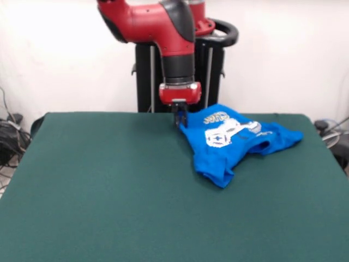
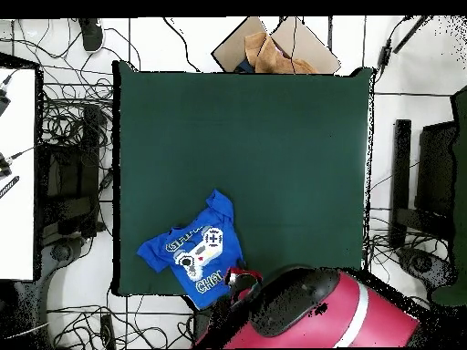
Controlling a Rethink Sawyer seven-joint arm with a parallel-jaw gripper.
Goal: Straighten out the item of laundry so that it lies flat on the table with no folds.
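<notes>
One gripper [image 1: 181,117] I see pinching the rumpled blue shirt's [image 1: 234,139] edge, upper right of the green table [image 1: 109,185].

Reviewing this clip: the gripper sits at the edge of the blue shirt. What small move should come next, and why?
Probably a short pull of that edge outward, away from the bunched cloth. The gripper is down at the T-shirt's edge nearest the robot, and the shirt lies crumpled, one end folded under, near the corner of the table. Whether it has a grip on the cloth is unclear.
</notes>
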